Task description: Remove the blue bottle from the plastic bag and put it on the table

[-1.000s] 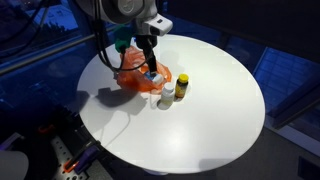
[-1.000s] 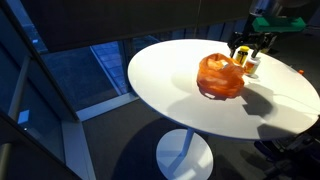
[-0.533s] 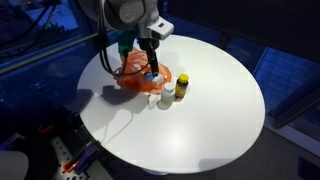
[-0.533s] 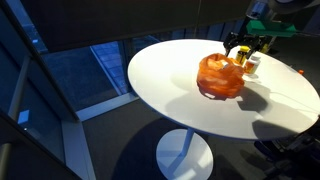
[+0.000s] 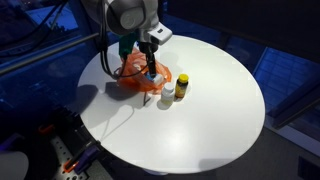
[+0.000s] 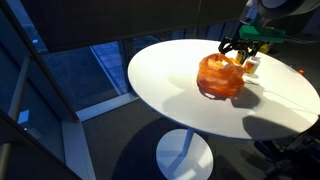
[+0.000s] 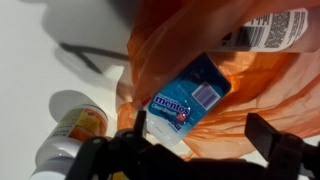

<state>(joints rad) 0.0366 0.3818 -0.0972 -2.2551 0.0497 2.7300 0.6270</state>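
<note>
The blue bottle (image 7: 186, 100), a Mentos tub with a blue label, lies in the mouth of the orange plastic bag (image 7: 250, 90). The bag sits on the white round table in both exterior views (image 5: 138, 76) (image 6: 220, 76). My gripper (image 7: 205, 135) hangs just above the bag's opening (image 5: 150, 66) (image 6: 240, 52). Its two fingers are spread wide, one on each side of the bottle's lower end, and they do not press on it. The blue bottle shows as a small blue spot under the fingers in an exterior view (image 5: 151, 74).
A yellow-capped bottle (image 5: 181, 86) and a white bottle (image 5: 165, 98) stand beside the bag; one with an orange label shows in the wrist view (image 7: 75, 125). Another barcoded container (image 7: 275, 28) lies inside the bag. The table (image 5: 215, 120) is round with near edges.
My gripper has shifted slightly across the bag's opening and come down a little. The bag and the bottles have stayed where they were.
</note>
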